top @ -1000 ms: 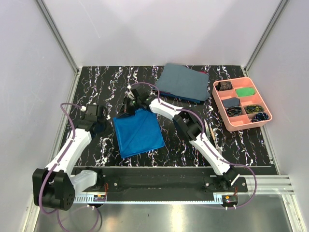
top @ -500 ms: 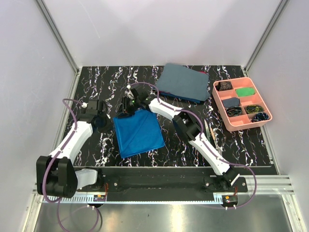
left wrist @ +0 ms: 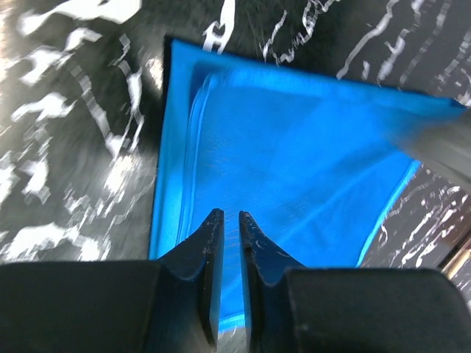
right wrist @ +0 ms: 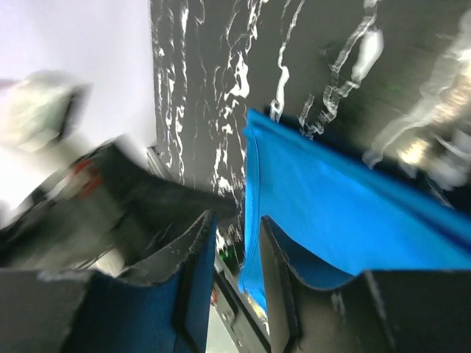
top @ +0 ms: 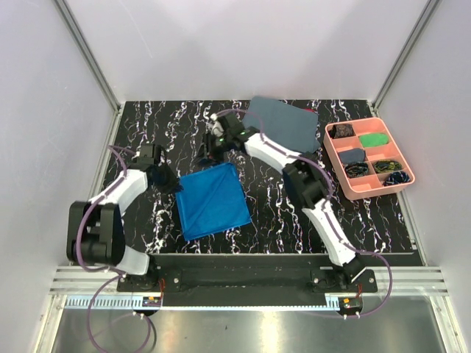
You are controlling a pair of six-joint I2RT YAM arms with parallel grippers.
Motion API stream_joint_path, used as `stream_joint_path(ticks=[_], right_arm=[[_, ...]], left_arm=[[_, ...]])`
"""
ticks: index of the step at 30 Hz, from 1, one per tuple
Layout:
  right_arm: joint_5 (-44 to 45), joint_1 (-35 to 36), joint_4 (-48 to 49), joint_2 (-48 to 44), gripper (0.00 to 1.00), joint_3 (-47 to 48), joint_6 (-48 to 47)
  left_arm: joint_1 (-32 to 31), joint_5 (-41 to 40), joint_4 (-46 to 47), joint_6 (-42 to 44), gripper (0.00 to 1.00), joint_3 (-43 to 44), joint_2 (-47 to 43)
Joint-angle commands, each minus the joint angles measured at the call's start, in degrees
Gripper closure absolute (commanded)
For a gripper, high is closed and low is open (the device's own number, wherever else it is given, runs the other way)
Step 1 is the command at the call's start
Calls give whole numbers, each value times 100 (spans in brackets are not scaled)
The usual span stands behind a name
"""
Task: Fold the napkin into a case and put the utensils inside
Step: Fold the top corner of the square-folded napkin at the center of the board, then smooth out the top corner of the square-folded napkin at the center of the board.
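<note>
Top external view: my right claw (top: 215,140) has lifted off the bright royal-blue cloth napkin (top: 212,200) lying flat mid-table, jaws parted and empty. Left wrist view alone shows my left claw (left wrist: 229,215) nearly closed over its edge; I cannot tell whether it grips.

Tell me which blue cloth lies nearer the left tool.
The bright royal-blue shiny cloth, right beside the left tool; the dull grey-blue cloth lies far back on the table.

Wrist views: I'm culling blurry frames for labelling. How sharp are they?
Left wrist: left tool sharp, napkin readable, table smeared at left. Right wrist: heavily motion-blurred, especially both sides; only the right tool and napkin edge hold up. Top view: sharp, evenly lit.
</note>
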Motion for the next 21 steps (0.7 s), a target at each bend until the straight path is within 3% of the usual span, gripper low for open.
stream_joint_path(ticks=[1, 2, 7, 21], right_arm=[[-138, -522, 418, -1462, 64, -1265, -605], [-217, -567, 594, -1534, 66, -1729, -597], [-552, -831, 1009, -1544, 78, -2287, -667], [-464, -971, 965, -577, 86, -1646, -729]], left_arm=[[161, 485, 693, -170, 88, 448, 800], [188, 503, 746, -196, 89, 484, 907], [337, 599, 782, -179, 91, 800, 1382], [346, 459, 799, -91, 92, 915, 1831]])
